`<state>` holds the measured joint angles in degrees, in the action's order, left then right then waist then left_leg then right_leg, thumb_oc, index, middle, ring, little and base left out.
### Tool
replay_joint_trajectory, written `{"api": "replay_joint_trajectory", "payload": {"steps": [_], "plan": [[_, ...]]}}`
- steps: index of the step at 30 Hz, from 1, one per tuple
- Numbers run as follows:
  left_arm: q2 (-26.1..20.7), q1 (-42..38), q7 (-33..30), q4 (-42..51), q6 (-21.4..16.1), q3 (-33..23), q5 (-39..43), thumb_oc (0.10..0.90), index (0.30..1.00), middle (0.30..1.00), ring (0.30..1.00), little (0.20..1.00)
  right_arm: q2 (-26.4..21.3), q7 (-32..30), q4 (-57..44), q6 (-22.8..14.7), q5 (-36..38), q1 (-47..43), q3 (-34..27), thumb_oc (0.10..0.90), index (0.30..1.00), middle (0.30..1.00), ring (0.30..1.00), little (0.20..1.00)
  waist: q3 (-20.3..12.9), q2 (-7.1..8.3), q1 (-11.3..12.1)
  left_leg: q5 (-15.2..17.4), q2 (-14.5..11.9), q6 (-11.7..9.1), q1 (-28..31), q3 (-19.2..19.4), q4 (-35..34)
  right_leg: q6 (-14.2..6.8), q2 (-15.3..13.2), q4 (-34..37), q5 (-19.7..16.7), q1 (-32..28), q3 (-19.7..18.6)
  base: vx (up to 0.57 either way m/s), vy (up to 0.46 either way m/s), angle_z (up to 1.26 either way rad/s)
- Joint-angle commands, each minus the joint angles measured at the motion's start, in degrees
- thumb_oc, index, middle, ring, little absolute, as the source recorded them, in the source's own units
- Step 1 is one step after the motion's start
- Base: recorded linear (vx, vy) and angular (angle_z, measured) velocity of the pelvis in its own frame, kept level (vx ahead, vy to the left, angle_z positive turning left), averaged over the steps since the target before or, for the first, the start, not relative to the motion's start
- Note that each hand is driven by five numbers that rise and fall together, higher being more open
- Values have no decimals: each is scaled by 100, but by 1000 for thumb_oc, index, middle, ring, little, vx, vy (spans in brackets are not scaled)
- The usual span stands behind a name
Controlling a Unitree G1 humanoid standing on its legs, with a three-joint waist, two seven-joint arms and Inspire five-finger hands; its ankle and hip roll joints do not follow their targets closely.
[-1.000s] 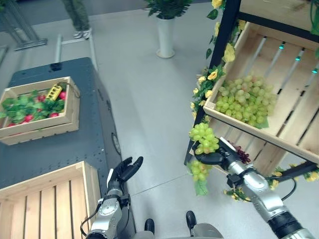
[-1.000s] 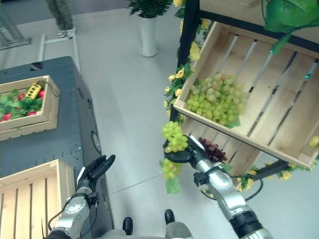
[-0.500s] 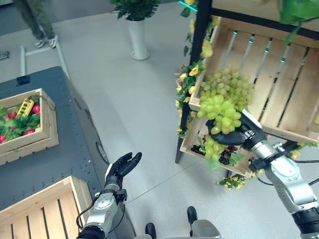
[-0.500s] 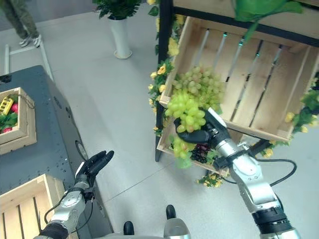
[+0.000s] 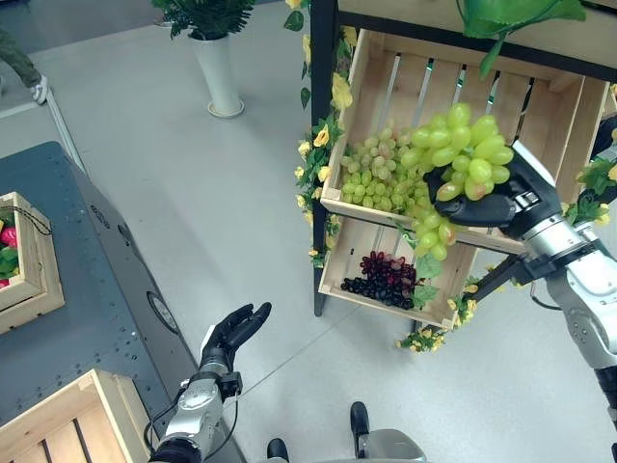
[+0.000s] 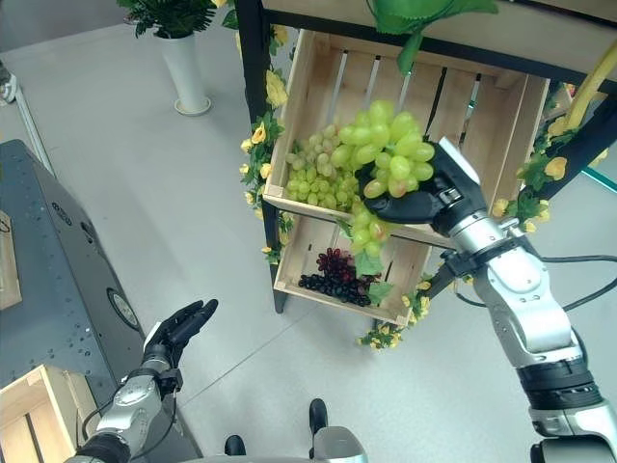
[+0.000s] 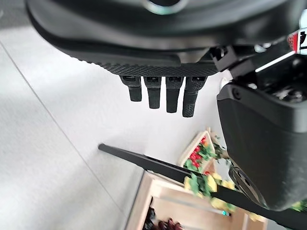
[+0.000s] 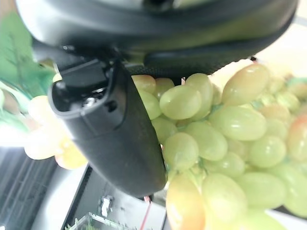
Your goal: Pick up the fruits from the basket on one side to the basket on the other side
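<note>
Right hand [image 6: 424,198] fingers curled round the green grape bunch [image 6: 390,145], held at the front edge of the upper crate [image 5: 386,72]. We judge it soft, floppy, bruisable; support from beneath. Left hand [image 5: 231,330] relaxed, empty.

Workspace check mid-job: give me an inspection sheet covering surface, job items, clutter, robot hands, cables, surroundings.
Surface: grey floor; dark grey cart on the left.
Job's things: green grape bunch held before the upper shelf crate, which holds more green grapes; dark grapes in the lower crate; slatted crate on the cart.
Clutter: crate of red fruit and leaves.
Robot hands: right robot hand curled round the bunch; left robot hand open, idle.
Cables: nothing seen.
Surroundings: white planter; yellow flowers on the rack.
</note>
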<state>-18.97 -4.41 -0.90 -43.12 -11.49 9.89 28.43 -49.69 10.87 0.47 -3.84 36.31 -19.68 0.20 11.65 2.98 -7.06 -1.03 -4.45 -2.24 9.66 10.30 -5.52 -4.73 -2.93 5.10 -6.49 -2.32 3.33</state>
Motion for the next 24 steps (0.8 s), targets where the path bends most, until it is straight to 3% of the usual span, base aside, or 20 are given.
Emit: {"api": "replay_joint_trajectory", "payload": {"steps": [1, 8, 12, 15, 20, 24], "plan": [[-315, -440, 99, -92, -497, 213, 32, 800, 900, 900, 900, 900, -604, -774, 452, -672, -331, -1276, -554, 400, 300, 300, 300, 300, -645, 63, 197, 962, 491, 402, -111, -91, 292, -228, -30, -389, 812, -205, -133, 50, -26, 6], [-427, -326, 189, -9, -503, 291, 55, 800, 900, 900, 900, 900, -1340, -1466, 1264, -928, -1291, -2076, 26, 400, 300, 300, 300, 300, -647, 77, 340, 964, 525, 413, -165, -198, 383, -204, -34, -428, 840, -200, -131, 30, -7, 1], [-441, -345, 211, -5, -418, 370, 32, 800, 900, 900, 900, 900, -1595, -1856, 1622, -837, -2336, -2493, 474, 400, 300, 300, 300, 300, -641, 92, 423, 965, 545, 410, -198, -276, 412, -201, -42, -403, 848, -217, -90, 0, 0, 0], [-428, -334, 235, -59, -400, 394, 47, 800, 900, 900, 900, 900, -1915, -2033, 2100, -673, -3726, -3001, 1295, 400, 300, 300, 300, 300, -665, 123, 503, 951, 549, 408, -196, -327, 408, -186, -48, -373, 859, -251, -39, 8, -4, 1], [-438, -283, 305, -32, -375, 431, 16, 800, 900, 900, 900, 900, -2145, -1755, 2565, -474, -4294, -3571, 2224, 400, 300, 300, 300, 300, -693, 165, 602, 918, 545, 386, -200, -391, 397, -177, -64, -343, 862, -290, 49, 21, -13, 7], [-418, -349, 311, -7, -337, 447, 6, 800, 900, 900, 900, 900, -1997, -1577, 2892, -425, -4410, -3638, 2529, 400, 300, 300, 300, 300, -702, 188, 662, 901, 548, 373, -203, -416, 369, -171, -75, -301, 854, -308, 112, 3, -5, 13]]}}
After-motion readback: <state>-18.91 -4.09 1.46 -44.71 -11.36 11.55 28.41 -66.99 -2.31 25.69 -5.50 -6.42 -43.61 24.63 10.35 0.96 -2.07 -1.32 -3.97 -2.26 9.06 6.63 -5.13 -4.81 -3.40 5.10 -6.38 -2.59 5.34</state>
